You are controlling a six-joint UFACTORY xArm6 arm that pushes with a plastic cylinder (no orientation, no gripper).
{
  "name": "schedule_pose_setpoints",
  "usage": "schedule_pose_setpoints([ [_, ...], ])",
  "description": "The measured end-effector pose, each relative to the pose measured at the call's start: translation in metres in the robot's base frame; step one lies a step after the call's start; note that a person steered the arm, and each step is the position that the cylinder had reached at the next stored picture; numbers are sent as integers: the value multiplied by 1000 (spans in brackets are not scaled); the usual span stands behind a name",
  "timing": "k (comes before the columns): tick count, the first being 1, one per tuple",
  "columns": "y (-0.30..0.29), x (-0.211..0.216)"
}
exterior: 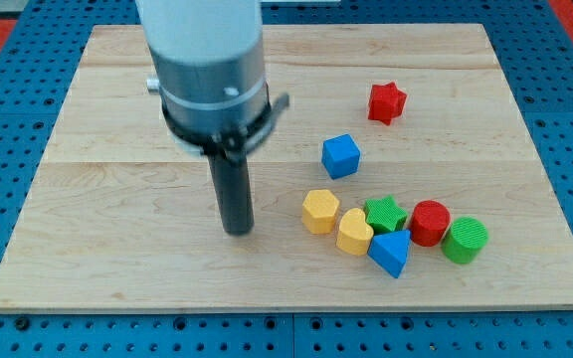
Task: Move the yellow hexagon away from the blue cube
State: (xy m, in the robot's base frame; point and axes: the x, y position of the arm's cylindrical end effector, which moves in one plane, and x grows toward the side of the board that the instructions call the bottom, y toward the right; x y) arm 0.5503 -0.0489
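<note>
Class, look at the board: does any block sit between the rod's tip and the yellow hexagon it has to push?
No. My tip stands to the view's left of the yellow hexagon, with only bare board between them. The blue cube lies above the hexagon; the yellow heart touches its lower right.

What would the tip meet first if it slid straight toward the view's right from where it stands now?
Most likely the yellow hexagon: it lies directly to the view's right of my tip, with bare board between. The yellow heart sits just behind it. The blue cube lies above that line, though depth is hard to judge.
</note>
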Motion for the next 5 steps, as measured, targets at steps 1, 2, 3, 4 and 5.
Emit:
schedule_pose_setpoints([
  [1,22,40],
  [2,68,26],
  [3,113,8],
  [4,122,-21],
  [5,140,-31],
])
